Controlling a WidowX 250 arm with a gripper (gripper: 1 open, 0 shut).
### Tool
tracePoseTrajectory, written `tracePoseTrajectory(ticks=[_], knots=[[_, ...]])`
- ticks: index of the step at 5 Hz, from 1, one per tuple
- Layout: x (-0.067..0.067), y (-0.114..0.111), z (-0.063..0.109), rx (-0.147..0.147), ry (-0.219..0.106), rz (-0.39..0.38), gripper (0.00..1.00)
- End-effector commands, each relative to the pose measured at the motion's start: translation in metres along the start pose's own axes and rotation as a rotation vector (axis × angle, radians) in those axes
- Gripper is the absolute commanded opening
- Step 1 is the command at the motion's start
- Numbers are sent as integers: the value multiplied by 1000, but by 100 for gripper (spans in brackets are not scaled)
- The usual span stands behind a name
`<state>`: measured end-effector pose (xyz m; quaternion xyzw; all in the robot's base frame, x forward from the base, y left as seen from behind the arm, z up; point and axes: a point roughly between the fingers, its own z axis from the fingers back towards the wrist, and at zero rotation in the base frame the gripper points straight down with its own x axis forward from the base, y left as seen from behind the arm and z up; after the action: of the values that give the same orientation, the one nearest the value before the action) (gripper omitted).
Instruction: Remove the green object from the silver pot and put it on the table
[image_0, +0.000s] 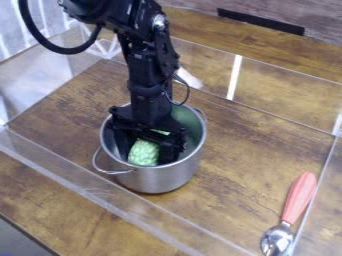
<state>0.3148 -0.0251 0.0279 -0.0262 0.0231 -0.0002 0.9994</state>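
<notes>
A small shiny silver pot (171, 172) stands on the dark brown wood-grain table (254, 150), a thin wire handle sticking out at its left rim. Inside it lies the green object (144, 152), a light green bumpy toy vegetable. My black gripper (146, 148) points straight down into the pot, open, with one finger on each side of the green object. The fingertips are low inside the pot. Whether they touch the green object I cannot tell.
A red-handled spoon (294, 211) lies at the lower right of the table. Clear acrylic walls (94, 190) run along the table's edges, and one upright acrylic panel (235, 77) stands behind the pot.
</notes>
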Motion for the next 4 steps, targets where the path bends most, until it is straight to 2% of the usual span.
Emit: tracePoseTrajectory(ticks=[1, 2, 4], knots=[[16, 5, 21, -28, -74, -2, 100], [22, 6, 25, -54, -87, -8, 100], [16, 24, 41, -73, -101, 35, 100]])
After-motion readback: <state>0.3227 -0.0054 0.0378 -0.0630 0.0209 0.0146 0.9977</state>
